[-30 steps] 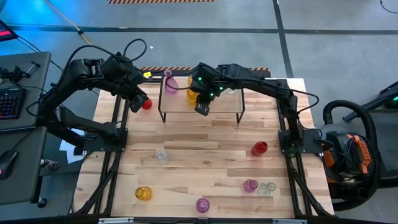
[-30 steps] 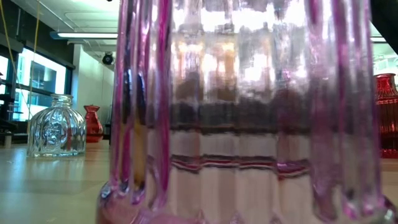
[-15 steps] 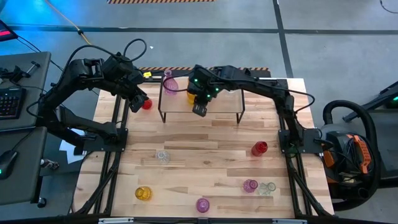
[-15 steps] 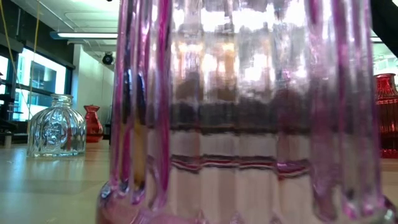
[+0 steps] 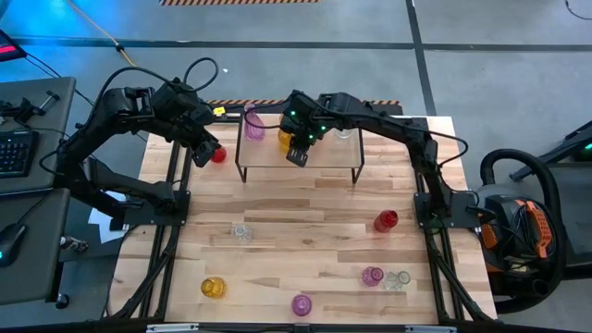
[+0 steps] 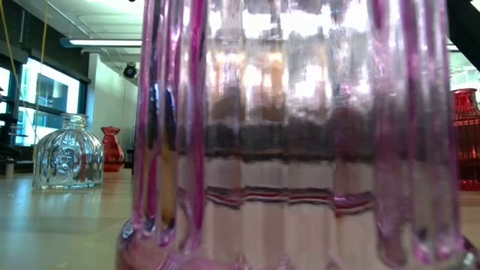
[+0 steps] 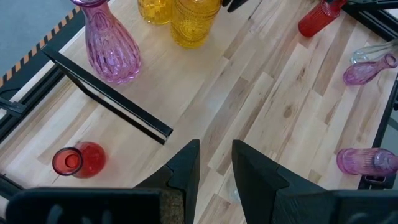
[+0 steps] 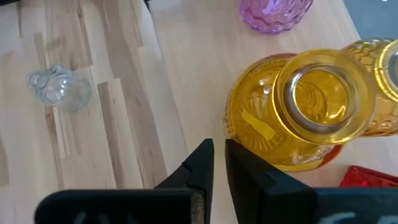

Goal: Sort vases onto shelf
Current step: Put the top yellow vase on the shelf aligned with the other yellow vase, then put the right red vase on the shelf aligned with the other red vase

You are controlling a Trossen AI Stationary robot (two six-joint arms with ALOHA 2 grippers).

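Observation:
The shelf (image 5: 299, 165) stands at the table's far middle. On it are a pink vase (image 5: 253, 125), two yellow vases (image 5: 285, 139) and a clear vase (image 5: 342, 136). My right gripper (image 5: 298, 155) hangs over the shelf, shut and empty. Its tips are close beside the nearer yellow vase (image 8: 292, 118). My left gripper (image 5: 205, 153) waits left of the shelf, narrowly open with nothing between its fingers (image 7: 216, 168). Just past it, a red vase (image 7: 78, 160) stands on the table. My right gripper's fingers (image 8: 239, 163) slant down and stand right at the bulbous side (image 8: 239, 124) of the nearer yellow vase, which is upright on the shelf. I cannot tell whether they touch it.
More vases are spread over the near half of the table: red (image 5: 386, 220), clear (image 5: 242, 231), yellow (image 5: 213, 288), pink (image 5: 302, 303), and a pink (image 5: 372, 276) and clear (image 5: 398, 279) pair. A pink vase (image 6: 300, 135) fills the low view.
My right gripper has crept a little toward the table's far edge, closer to the yellow vases on the shelf, and has stayed shut. The vases have kept their places.

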